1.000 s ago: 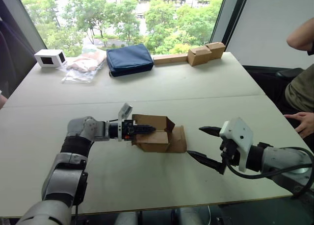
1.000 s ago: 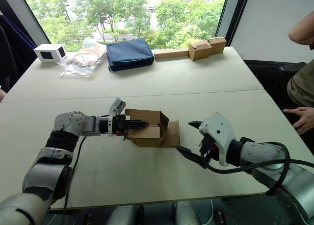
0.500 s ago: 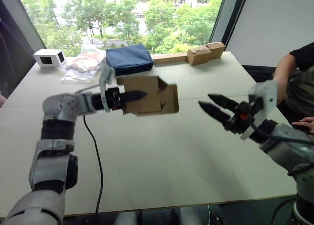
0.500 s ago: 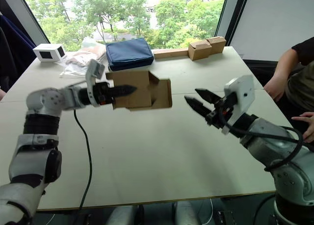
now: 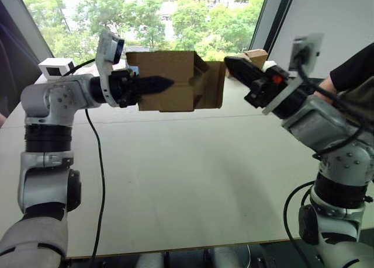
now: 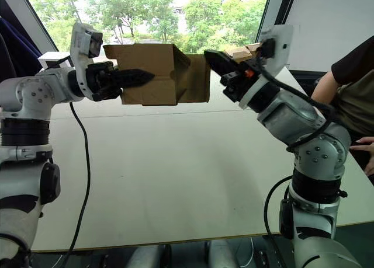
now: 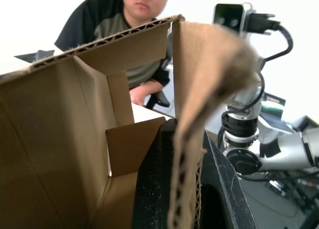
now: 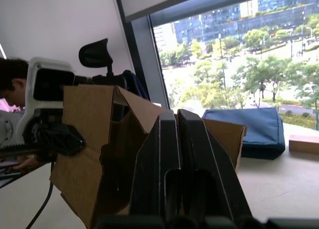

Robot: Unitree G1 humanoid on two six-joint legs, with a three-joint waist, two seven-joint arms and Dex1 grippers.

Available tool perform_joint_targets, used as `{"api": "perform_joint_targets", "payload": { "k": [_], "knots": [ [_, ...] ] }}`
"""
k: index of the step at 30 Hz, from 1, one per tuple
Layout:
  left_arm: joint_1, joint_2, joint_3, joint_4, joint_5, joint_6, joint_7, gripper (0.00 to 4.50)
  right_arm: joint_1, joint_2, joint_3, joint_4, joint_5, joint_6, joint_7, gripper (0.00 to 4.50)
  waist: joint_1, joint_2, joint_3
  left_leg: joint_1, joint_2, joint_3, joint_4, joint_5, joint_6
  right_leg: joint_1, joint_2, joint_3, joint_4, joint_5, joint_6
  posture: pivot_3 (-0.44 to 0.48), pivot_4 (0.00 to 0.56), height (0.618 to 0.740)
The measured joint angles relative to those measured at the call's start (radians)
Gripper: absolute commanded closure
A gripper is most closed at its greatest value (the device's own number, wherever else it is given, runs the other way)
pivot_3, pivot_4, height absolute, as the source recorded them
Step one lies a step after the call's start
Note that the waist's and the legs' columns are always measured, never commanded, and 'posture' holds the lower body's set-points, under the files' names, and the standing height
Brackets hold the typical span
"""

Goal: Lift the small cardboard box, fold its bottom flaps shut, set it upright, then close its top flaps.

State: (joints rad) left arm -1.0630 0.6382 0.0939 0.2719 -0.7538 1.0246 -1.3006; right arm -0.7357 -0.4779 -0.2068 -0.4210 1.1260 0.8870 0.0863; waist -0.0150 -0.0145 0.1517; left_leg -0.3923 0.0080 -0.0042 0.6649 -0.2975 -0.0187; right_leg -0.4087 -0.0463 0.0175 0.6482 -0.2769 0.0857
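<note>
Brown corrugated cardboard, the small cardboard box (image 5: 166,81), hangs high over the white table (image 5: 193,174), its open end turned toward my right arm. My left gripper (image 5: 153,84) is pinched on one side wall, a finger inside and one outside. My right gripper (image 6: 215,62) has its fingers pressed together, tips at the bottom flaps (image 5: 211,84), which stand splayed. I judge the risk is pushing too hard: with just one wall clamped, the box could twist or slip out and drop. Contact between fingertips and flap I cannot confirm. The far end, with the top flaps, is hidden behind the box
</note>
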Motion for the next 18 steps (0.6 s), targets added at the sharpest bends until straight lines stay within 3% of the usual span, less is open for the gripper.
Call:
{"api": "perform_joint_targets", "payload": {
  "k": [18],
  "knots": [
    [0.034, -0.015, 0.000, -0.062, -0.046, 0.023, 0.032, 4.50, 0.004, 0.028, 0.083, -0.022, 0.010, 0.002, 0.092, 4.44, 0.001, 0.000, 0.000, 0.000, 0.001, 0.000, 0.000, 0.000, 0.000, 0.000, 0.000, 0.000, 0.000, 0.000, 0.000, 0.000, 0.150, 0.740]
  ]
}}
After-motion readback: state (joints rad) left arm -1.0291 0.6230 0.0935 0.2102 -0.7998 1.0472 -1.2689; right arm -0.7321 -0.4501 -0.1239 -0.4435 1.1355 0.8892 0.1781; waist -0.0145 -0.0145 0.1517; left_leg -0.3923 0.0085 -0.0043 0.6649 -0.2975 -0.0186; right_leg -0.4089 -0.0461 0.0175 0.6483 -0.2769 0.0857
